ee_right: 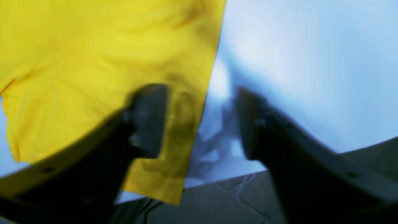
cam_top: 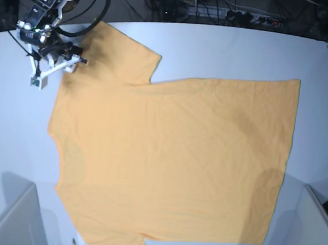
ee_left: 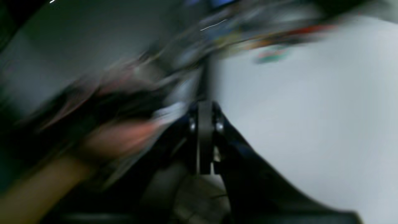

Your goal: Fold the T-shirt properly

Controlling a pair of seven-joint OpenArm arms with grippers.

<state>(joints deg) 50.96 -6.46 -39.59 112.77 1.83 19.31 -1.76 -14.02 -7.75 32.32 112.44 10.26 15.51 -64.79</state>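
From my left wrist camera almost everything is motion blur. I can make out the left gripper [ee_left: 205, 137] with its 2 fingers pressed together on nothing, pale table [ee_left: 311, 124] beyond it, and smeared clutter I cannot identify. No shirt shows here, so I judge this arm is moving quickly, away from the work.

From my right wrist camera, the right gripper [ee_right: 199, 121] has its jaws spread wide and empty. The T-shirt [ee_right: 93, 62] fills the left half of the view, its straight edge running down between the fingers; 1 finger sits over cloth, the other over bare table. I cannot tell whether either one touches.

From the base camera, the T-shirt [cam_top: 172, 157] lies spread flat on the white table [cam_top: 226, 48], no fold made yet, 1 sleeve near the far left corner and the other at the near edge. The right gripper [cam_top: 49, 62] hangs just beside that far sleeve, likely placed to take hold there. The left gripper is barely visible at the top right corner.
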